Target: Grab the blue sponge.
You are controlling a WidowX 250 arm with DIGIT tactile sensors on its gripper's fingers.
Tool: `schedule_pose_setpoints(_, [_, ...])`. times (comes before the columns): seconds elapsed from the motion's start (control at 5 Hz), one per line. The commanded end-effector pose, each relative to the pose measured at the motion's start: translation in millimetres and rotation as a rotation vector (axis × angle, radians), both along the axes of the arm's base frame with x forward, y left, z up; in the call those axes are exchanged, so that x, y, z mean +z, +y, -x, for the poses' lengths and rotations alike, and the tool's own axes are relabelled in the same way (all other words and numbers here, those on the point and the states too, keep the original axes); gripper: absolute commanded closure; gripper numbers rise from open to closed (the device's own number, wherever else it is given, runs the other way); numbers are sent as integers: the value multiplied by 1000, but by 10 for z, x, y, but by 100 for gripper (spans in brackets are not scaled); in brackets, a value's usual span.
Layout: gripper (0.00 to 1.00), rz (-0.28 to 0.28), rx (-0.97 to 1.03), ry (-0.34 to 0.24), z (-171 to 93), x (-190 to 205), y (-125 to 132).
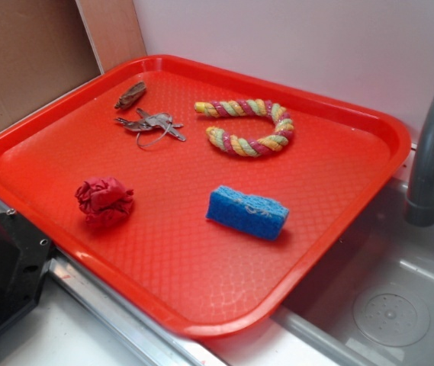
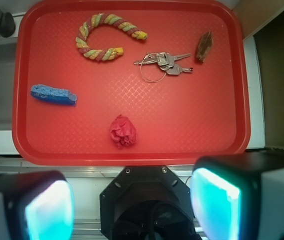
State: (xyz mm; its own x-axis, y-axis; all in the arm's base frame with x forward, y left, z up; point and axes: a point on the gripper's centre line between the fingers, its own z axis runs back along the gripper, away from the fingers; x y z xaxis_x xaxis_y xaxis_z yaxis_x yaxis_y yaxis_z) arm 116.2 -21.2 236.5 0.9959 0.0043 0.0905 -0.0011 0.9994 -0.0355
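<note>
Nearest you, the robot's gripper (image 2: 132, 207) hangs above the near rim of the red plastic tray (image 2: 132, 159), jaws spread wide and empty. On that tray the crumpled red cloth ball (image 2: 123, 131) lies closest; the small blue rectangular sponge (image 2: 53, 94) sits left of it, the metal keys (image 2: 164, 62) and the twisted multicoloured rope (image 2: 102, 37) farther back.

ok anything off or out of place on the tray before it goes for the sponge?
One oddity: the red tray overhangs the sink at its near corner, so it is not fully supported. The blue sponge lies flat and skewed to the tray edges, apart from the rope toy, keys and red cloth ball. Nothing spilled or damaged.
</note>
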Motion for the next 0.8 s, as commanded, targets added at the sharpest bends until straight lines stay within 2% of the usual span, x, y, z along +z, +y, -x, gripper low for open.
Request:
schedule_pose_setpoints(0.0, [0, 0, 0, 0, 0, 0, 0])
schedule_pose_setpoints(0.2, [0, -5, -67, 7, -116, -96, -47])
schedule_pose_setpoints(0.4, [0, 5, -234, 2, -234, -217, -166])
schedule_pose_setpoints(0.6, [0, -6, -441, -41, -297, -297, -328])
